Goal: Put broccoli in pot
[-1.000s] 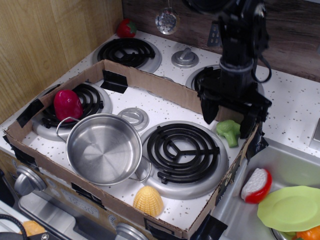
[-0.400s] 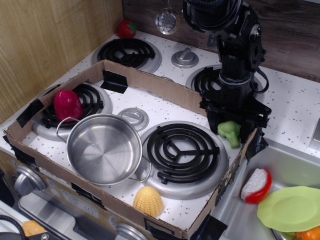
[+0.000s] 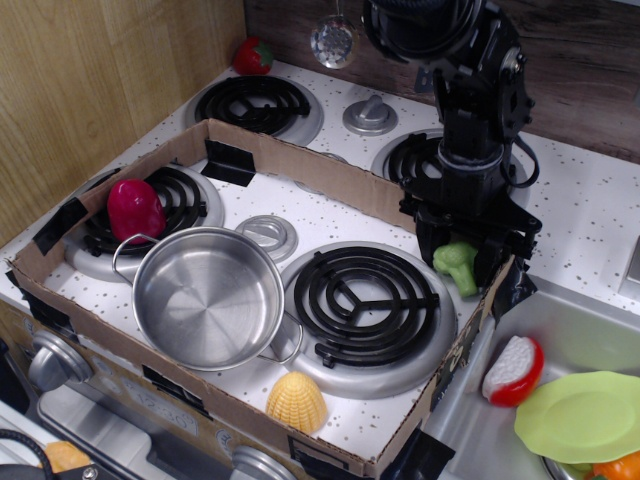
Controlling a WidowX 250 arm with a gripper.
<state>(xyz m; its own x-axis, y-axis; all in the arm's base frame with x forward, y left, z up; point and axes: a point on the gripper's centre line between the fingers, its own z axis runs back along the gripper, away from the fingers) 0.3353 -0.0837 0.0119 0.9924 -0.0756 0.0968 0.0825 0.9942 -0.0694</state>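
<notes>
The light-green broccoli [image 3: 456,264] lies at the right edge of the front right burner [image 3: 365,300], inside the cardboard tray. My black gripper [image 3: 460,270] has come down over it, with one finger [image 3: 430,245] on its left and the other on its right, both closed against it. The broccoli still sits low at the stove surface. The shiny steel pot [image 3: 208,297] with wire loop handles stands empty at the front left of the tray, well left of the gripper.
A cardboard wall [image 3: 300,165] rings the front burners. A red-pink toy [image 3: 134,208] sits on the left burner, yellow corn [image 3: 296,402] at the front, a grey disc [image 3: 266,232] behind the pot. A lime plate [image 3: 582,415] and a red-white toy [image 3: 513,370] lie in the sink.
The gripper has come down around the broccoli and its fingers have closed from wide open onto the broccoli's sides. The broccoli has stayed in the same spot.
</notes>
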